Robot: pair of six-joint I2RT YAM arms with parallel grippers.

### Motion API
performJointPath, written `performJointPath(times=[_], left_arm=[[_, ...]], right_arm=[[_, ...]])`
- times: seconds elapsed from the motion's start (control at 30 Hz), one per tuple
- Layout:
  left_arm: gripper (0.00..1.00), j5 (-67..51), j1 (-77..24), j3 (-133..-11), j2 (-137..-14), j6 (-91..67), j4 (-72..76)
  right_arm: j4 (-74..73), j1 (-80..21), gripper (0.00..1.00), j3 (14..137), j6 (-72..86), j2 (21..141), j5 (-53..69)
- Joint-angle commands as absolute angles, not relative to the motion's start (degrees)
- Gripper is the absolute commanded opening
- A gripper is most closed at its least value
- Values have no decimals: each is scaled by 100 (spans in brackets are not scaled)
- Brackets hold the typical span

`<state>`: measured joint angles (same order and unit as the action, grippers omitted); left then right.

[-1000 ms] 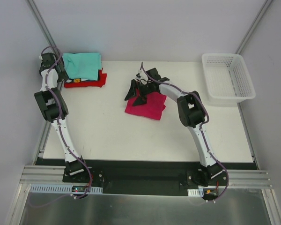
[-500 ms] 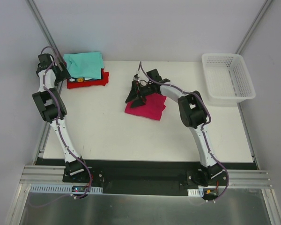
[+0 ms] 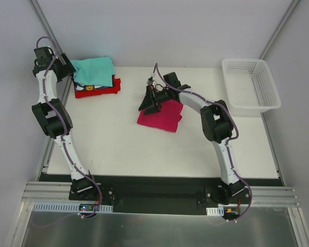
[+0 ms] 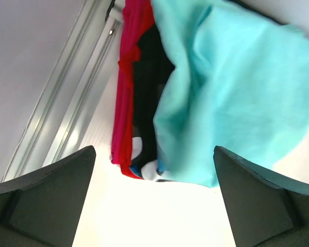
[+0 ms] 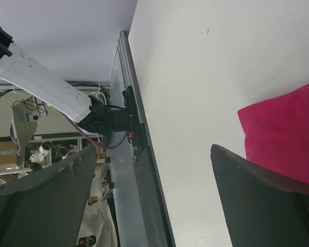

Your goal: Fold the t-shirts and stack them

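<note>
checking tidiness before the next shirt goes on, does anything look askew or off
The teal t-shirt topping the stack at the far left sits askew: it is shifted toward the back and left of the red t-shirt beneath, and its edge is rumpled rather than squared up. The folded magenta t-shirt at the centre looks tidy enough.
</note>
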<state>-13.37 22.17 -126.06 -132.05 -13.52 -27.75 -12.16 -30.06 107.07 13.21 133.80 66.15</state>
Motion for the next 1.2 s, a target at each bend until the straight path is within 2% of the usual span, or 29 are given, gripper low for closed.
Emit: performJointPath(times=[0.0,0.13,0.27,0.37,0.43,0.53,0.63,0.73,0.77,0.9,1.17], left_arm=[[99,-952,2145,-12516,-12420,-1573,-2848],[99,-1027,2118,-12612,-12375,-1626,-2296],[99,-2000,2127,-13215,-12892,-2169,-1724],[99,-3170,2109,-13377,-13551,-3073,-706],[99,-3714,2109,-13228,-13938,-4039,480],[99,-3876,2057,-12904,-14308,-5025,1691],[99,-3937,1969,-12876,-14624,-5703,2064],[99,-3798,1846,-13085,-14801,-5696,1813],[99,-3684,1811,-13209,-14827,-5312,993],[99,-2911,1670,-13220,-14573,-4413,-438],[99,-2830,1679,-11577,-13607,-4140,-1160]], right_arm=[[-853,-3023,96,10618,1406,12982,6759],[-703,-3032,96,10249,1397,12771,6785],[-651,-3023,96,9740,1336,12402,6750],[-571,-3067,96,9528,1362,12078,6750],[-545,-3129,96,9370,1354,11945,6759],[-545,-3225,96,9168,1345,11734,6759],[-545,-3305,96,9009,1319,11567,6724],[-536,-3357,96,8930,1327,11523,6750],[-536,-3366,96,8912,1327,11496,6759],[-501,-3401,96,8842,1371,11426,6724],[-159,-3463,96,8816,1687,11285,6680]])
